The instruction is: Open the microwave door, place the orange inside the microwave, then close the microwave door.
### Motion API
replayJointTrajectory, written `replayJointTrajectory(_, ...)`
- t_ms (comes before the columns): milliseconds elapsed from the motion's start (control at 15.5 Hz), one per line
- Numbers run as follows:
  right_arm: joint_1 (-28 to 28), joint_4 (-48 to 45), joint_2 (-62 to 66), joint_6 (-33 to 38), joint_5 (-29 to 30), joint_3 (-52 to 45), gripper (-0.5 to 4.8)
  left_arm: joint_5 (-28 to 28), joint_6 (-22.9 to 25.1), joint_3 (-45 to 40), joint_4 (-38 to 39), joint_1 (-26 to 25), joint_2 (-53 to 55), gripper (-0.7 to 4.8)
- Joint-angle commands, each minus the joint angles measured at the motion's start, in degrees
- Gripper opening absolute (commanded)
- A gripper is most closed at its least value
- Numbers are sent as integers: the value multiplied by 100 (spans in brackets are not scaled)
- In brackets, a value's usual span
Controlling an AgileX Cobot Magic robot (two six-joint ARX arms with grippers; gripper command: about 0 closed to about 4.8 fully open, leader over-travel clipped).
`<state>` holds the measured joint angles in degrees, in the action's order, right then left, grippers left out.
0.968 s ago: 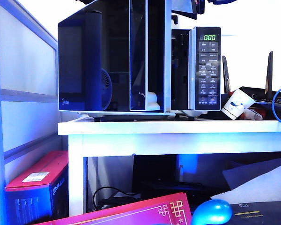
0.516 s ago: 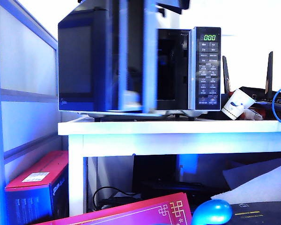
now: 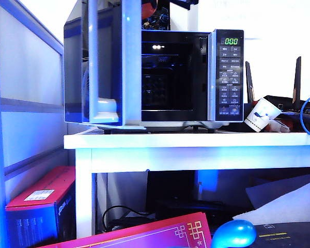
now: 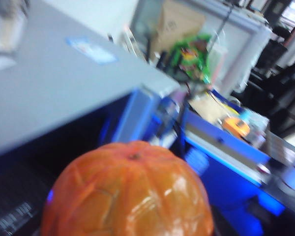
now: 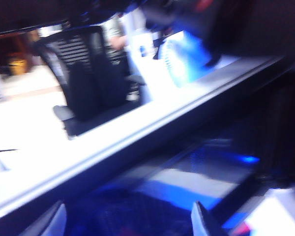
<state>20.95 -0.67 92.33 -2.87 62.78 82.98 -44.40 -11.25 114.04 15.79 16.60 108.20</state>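
At the left of the exterior view the microwave door [image 3: 106, 64] now stands swung far open, wider than a moment ago when it still hid most of the cavity, so the microwave [image 3: 181, 72] is ready for loading. Above its roof, my left gripper [image 4: 128, 216] is clamped on the orange [image 4: 128, 189], which fills the left wrist view. My right gripper [image 5: 128, 221] hangs by the door with fingers apart, holding nothing.

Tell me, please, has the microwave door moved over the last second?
Yes. The microwave door has swung further left, away from the keypad, uncovering the dark cavity.
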Motion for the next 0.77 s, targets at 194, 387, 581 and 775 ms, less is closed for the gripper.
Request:
replayJointTrajectory(194, -337, -295, -203, -442, -179, 31, 342, -800, -317, 11, 706, 4, -50, 182)
replayJointTrajectory(387, -341, -313, -249, -1228, -828, 28, 479, -1493, -601, 11, 835, 4, -50, 182)
replayJointTrajectory(581, -323, -422, -247, -1801, -1443, 28, 479, -1757, -767, 11, 866, 4, -50, 182)
replayJointTrajectory(775, -304, -772, -232, -1993, -1661, 28, 479, -1757, -769, 11, 866, 4, -50, 182)
